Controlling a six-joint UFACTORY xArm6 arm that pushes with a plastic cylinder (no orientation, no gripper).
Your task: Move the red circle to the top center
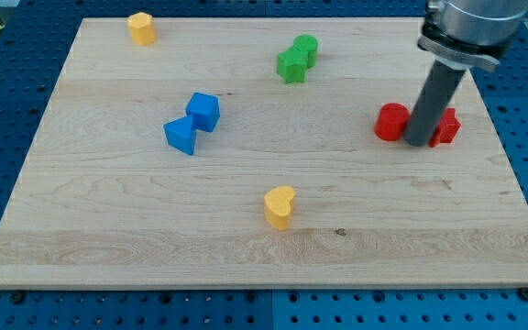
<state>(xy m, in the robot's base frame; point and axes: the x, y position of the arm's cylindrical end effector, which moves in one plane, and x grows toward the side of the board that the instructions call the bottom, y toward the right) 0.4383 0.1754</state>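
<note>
The red circle (391, 122) stands on the wooden board (264, 229) at the view's right, about mid-height. My dark rod comes down from the view's top right, and my tip (419, 143) rests on the board right beside the red circle, on its right side. A second red block (446, 126) sits just right of the rod, partly hidden by it, so my tip is between the two red blocks.
Two green blocks (296, 59) sit together near the top centre. Two blue blocks (192, 122) sit together left of centre. A yellow block (141, 27) is at the top left and a yellow heart (280, 206) at the bottom centre.
</note>
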